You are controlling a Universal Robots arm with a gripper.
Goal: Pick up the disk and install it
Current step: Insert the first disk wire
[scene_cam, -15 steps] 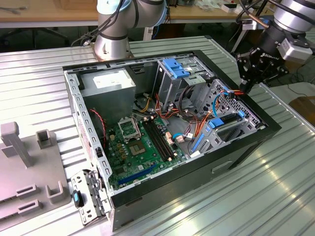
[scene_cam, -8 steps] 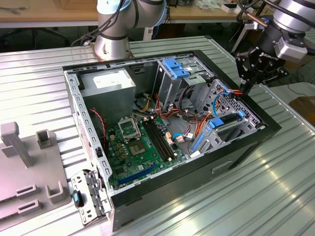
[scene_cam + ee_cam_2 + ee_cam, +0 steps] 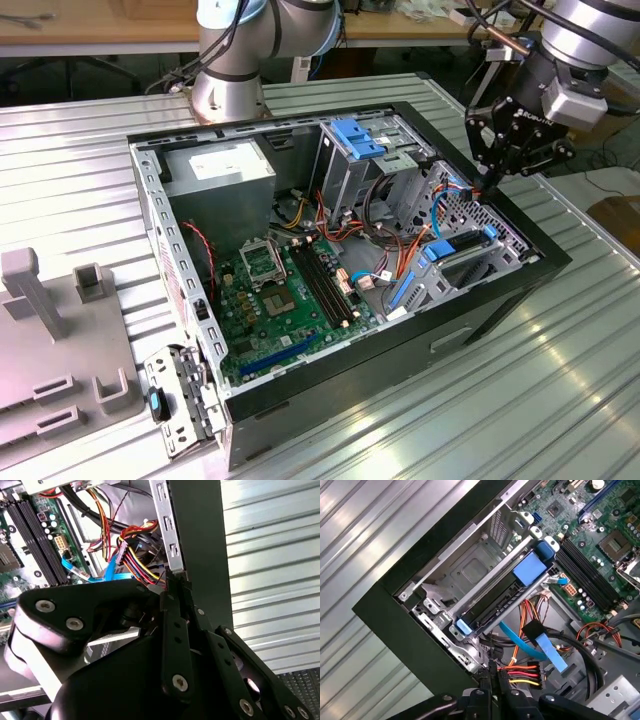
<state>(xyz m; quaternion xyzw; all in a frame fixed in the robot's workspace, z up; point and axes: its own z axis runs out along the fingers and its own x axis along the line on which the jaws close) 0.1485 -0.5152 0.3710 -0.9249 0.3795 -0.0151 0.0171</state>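
Note:
The disk (image 3: 465, 260), a dark drive in a bright blue carrier, lies in the lower bay at the corner of the open computer case (image 3: 545, 262) on the exterior view's right. The first wrist view shows the disk (image 3: 495, 611) lying level inside the metal bay, with a blue tab at each end. My gripper (image 3: 492, 180) hangs just above the case's rim, behind the disk and apart from it. The black fingertips (image 3: 487, 682) are nearly closed, with coloured wires gripped between them.
The case holds a green motherboard (image 3: 280, 300), a grey power supply (image 3: 225, 170), and a drive cage topped by a blue bracket (image 3: 357, 135). Loose cables (image 3: 400, 250) run between them. Grey fixtures (image 3: 60, 340) stand on the ribbed metal table at the exterior view's left.

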